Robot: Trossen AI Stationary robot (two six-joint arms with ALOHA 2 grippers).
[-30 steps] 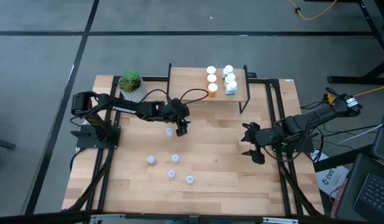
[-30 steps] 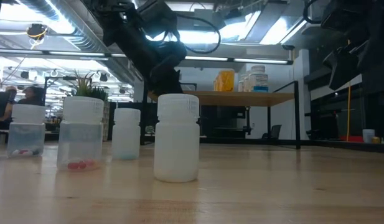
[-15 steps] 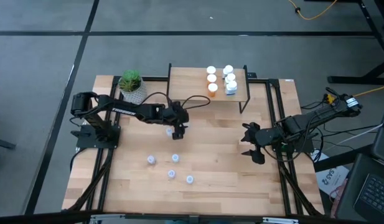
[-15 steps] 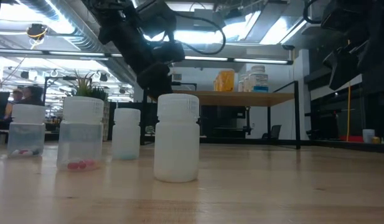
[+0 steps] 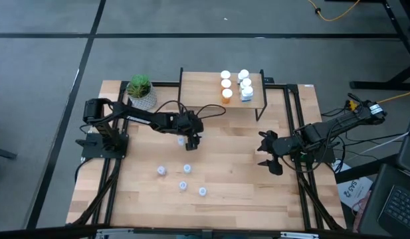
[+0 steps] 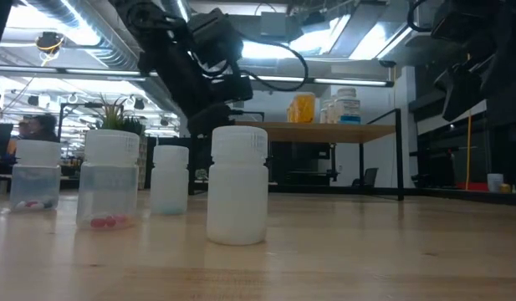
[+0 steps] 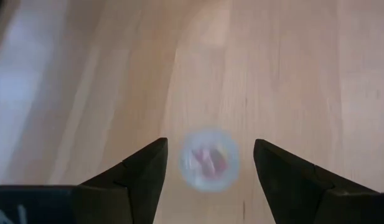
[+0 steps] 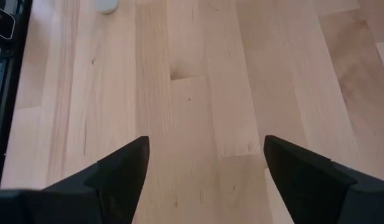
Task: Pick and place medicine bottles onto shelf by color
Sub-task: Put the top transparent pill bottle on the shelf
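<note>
**Left tool lined up over a clear bottle, grasp not made yet**

Left tool point(image 5: 191, 141) is out over the middle of the worktop point(image 5: 238, 172), pointing down at a small clear bottle point(image 7: 209, 159). In the left wrist view the bottle sits between the two fingers point(image 7: 145, 171), which stand apart with gaps on both sides, so no contact. Reddish pills show through the cap. From above, the same bottle point(image 5: 181, 141) peeks out just left of the tool.

Right tool point(image 5: 271, 154) waits near the right edge of the worktop, fingers spread, with only bare wood under it.

Shelf point(image 5: 195, 81) stands at the far edge. It already carries orange bottles point(image 5: 226, 89) with white ones point(image 5: 245, 86) just to their right, all bunched on the right half. Its left half is bare.

Four more small clear bottles point(image 5: 183, 179) stand loose on the near part of the worktop, well apart from the shelf. A potted plant point(image 5: 141, 90) sits left of the shelf.

My read: this is the pick step for the clear group. Next move needs a straight drop so the fingers bracket the bottle body below the cap, then a close, a lift and a carry to the far side. The bare left part of the shelf looks like the natural spot. The bottle is small and light, so an off-centre close could tip or push it.
</note>
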